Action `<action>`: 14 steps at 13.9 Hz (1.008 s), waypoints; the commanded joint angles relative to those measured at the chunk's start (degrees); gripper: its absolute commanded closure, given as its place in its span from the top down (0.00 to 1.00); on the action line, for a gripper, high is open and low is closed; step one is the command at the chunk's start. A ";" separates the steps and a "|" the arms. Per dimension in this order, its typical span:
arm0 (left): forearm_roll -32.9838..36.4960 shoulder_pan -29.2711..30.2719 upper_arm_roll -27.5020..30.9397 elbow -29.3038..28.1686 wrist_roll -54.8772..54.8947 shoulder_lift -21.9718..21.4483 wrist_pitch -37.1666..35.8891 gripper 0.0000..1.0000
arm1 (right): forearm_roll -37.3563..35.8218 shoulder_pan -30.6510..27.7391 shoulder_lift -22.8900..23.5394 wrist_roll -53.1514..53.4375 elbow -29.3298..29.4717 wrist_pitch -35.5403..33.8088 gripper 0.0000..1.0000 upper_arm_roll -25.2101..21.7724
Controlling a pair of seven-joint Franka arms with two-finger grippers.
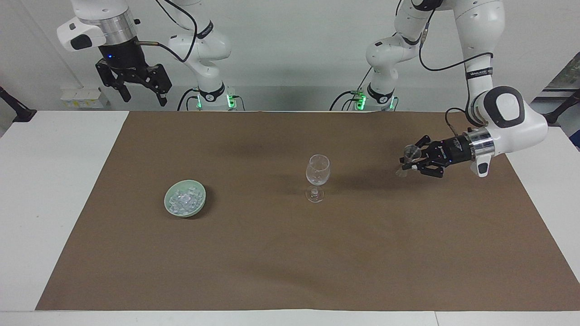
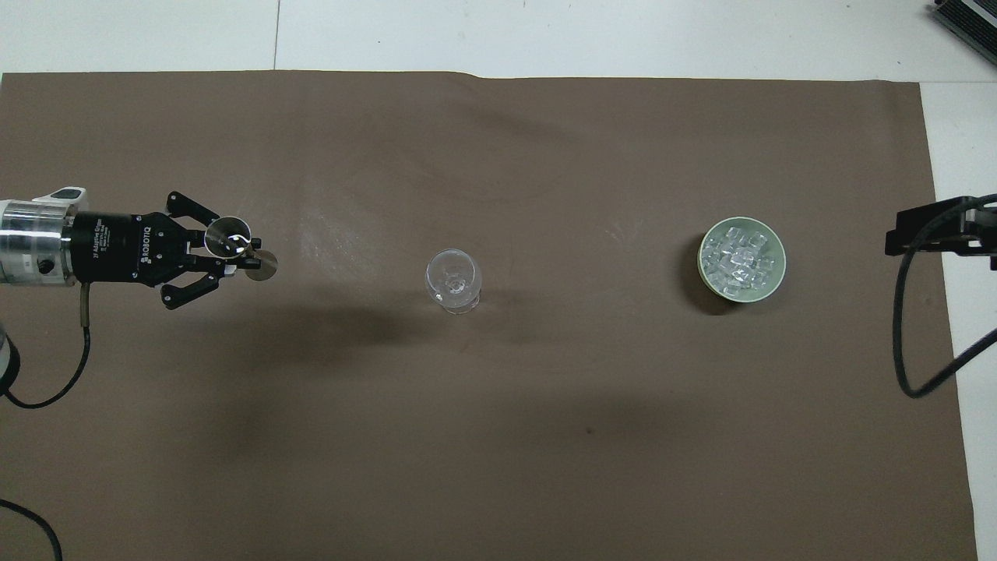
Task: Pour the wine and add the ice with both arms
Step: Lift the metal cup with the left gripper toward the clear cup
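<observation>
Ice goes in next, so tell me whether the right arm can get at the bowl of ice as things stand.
Probably yes. The right gripper hangs open and empty above its end of the table, and nothing stands over or beside the bowl of ice; the wine glass stands well apart.
</observation>
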 commanded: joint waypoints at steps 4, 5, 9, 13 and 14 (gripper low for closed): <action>-0.45 -0.21 -3.58 -5.51 -1.95 -5.31 6.05 0.00 | 1.57 -0.64 -0.28 -0.72 -0.57 0.90 1.00 0.09; -0.53 -0.21 -4.46 -6.13 -2.47 -5.93 7.45 0.00 | 1.57 -0.64 -0.28 -0.72 -0.65 0.90 1.00 0.09; -0.71 -0.21 -8.67 -6.40 -7.91 -6.64 12.55 0.00 | 1.57 -0.64 -0.28 -0.72 -0.65 0.90 1.00 0.09; -0.97 -0.21 -10.53 -7.10 -9.95 -6.99 15.03 0.00 | 1.57 -0.64 -0.28 -0.64 -0.65 0.90 1.00 0.09; -0.97 -0.30 -10.79 -7.28 -10.73 -7.34 15.29 0.00 | 1.57 -0.64 -0.28 -0.72 -0.65 0.90 1.00 0.09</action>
